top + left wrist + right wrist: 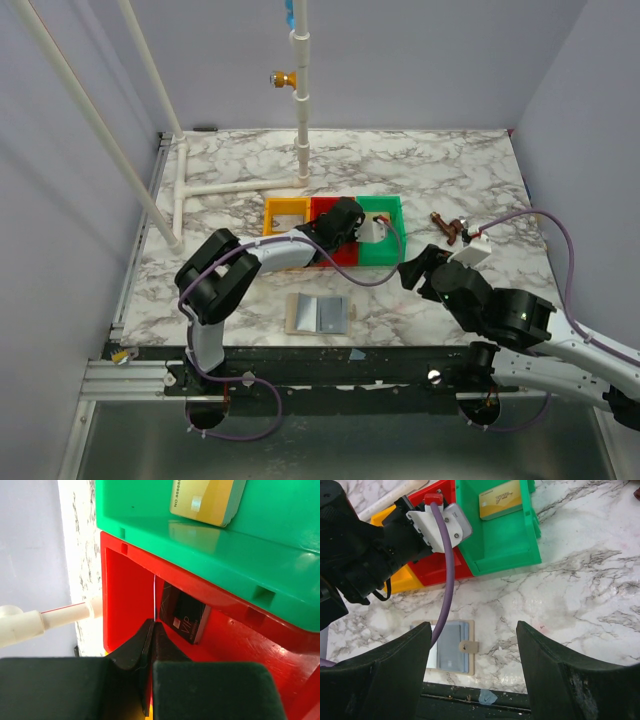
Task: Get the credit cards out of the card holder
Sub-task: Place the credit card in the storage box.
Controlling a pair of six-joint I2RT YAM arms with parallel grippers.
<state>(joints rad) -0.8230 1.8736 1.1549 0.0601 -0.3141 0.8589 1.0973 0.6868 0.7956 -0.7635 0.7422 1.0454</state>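
Red plastic tray (125, 580) stands behind the open card holder (452, 652); the right gripper (472, 630), spread wide, points toward that holder. Over the tray the left gripper (152, 626), the nearer one, pinches what looks like a thin card (155, 597), edge-on and upright, just beside the leaning black card (182, 616).

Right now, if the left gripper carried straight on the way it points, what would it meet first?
Probably the red plastic tray: the shut left gripper, seemingly pinching a thin card edge-on, aims at its inner wall, just left of the black VIP card. Depth is unclear.
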